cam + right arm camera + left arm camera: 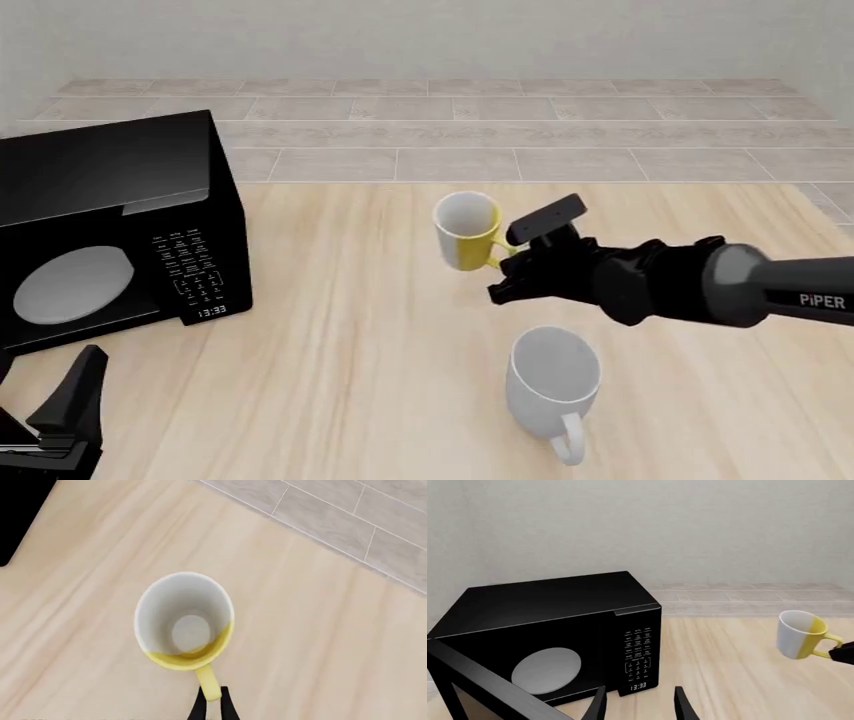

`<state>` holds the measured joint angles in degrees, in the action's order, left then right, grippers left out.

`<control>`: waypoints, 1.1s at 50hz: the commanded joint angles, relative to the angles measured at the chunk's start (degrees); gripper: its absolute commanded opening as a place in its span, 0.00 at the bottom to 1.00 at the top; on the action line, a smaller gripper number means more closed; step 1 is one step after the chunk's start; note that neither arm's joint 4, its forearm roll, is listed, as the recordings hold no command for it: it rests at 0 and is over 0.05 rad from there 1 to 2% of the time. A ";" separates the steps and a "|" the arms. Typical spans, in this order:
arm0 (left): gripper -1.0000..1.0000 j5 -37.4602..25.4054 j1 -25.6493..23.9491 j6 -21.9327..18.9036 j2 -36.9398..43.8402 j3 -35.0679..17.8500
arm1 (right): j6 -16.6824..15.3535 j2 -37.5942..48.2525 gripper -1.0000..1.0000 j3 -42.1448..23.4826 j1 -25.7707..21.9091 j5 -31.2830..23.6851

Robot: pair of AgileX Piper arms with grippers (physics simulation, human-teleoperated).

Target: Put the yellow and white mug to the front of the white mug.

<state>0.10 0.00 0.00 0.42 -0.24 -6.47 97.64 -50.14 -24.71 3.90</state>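
The yellow mug (pixel 467 231) is held by its handle, pinched between the closed fingers of the right end effector (pixel 511 262), and is seen tilted and lifted clear of the surface (pixel 347 330). The white mug (pixel 553 384) stands below and nearer the camera than this end effector, apart from it. The left end effector (pixel 639 705) is spread with nothing between its fingers, with the microwave (pixel 547 635) just ahead of it.
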 commanded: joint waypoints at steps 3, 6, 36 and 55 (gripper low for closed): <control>1.00 0.00 0.00 0.00 0.00 0.00 | -0.07 -1.41 0.00 0.11 2.53 -1.85; 1.00 0.00 0.00 0.00 0.00 0.00 | 0.07 -1.82 0.00 0.38 2.95 -2.17; 1.00 0.00 0.00 0.00 0.00 0.00 | 0.71 -1.53 0.00 3.67 9.47 0.79; 1.00 0.00 0.00 0.00 0.00 0.00 | 1.94 4.28 0.00 1.77 10.58 3.01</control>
<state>0.10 0.00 0.00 0.42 -0.24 -5.50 99.00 -47.24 -14.30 5.95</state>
